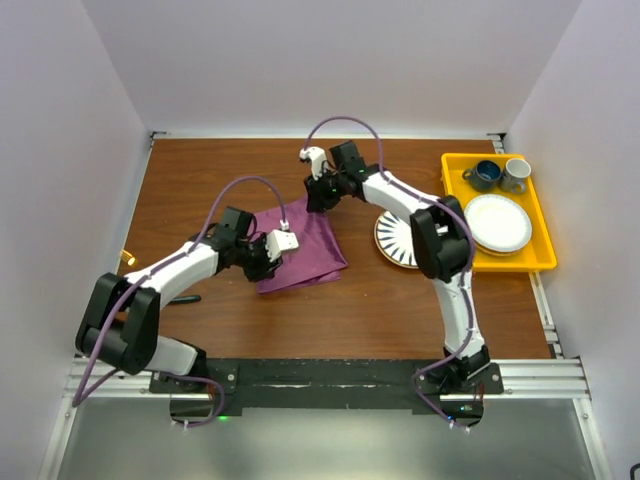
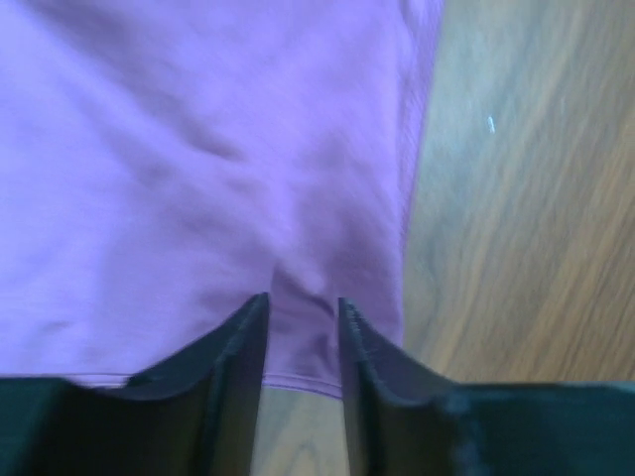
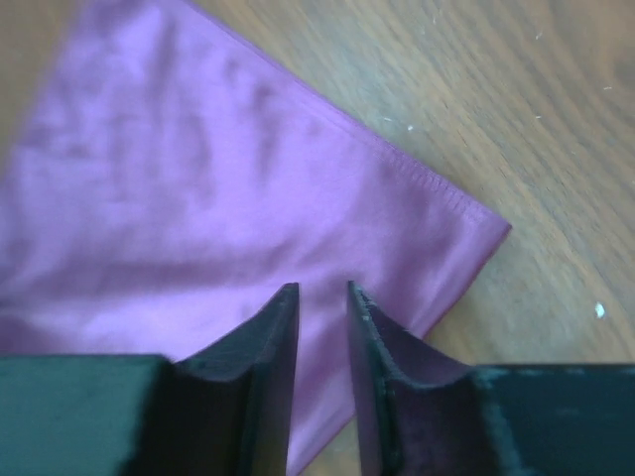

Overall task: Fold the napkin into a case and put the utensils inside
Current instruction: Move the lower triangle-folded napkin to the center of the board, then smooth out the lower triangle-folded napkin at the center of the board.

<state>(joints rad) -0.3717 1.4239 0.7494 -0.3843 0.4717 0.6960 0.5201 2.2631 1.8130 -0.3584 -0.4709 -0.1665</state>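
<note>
The plum-purple napkin (image 1: pixel 310 255) lies flat on the brown table, a little left of the middle. My left gripper (image 1: pixel 282 246) is over its left part. In the left wrist view the left gripper (image 2: pixel 303 302) stands open, its fingers straddling a low ridge of the napkin (image 2: pixel 198 169) just inside the hem. My right gripper (image 1: pixel 318 195) is at the napkin's far edge. In the right wrist view the right gripper (image 3: pixel 322 290) is open a narrow way over the napkin (image 3: pixel 198 198), near one corner. Of the utensils, a small gold glint (image 1: pixel 128 258) shows at the table's left edge and a dark handle beside my left arm.
A striped plate (image 1: pixel 392 243) sits right of the napkin, partly behind my right arm. A yellow tray (image 1: pixel 545 262) at the back right holds two mugs (image 1: pixel 487 175) and a white plate (image 1: pixel 498 222). The thin dark utensil handle lies beside my left arm.
</note>
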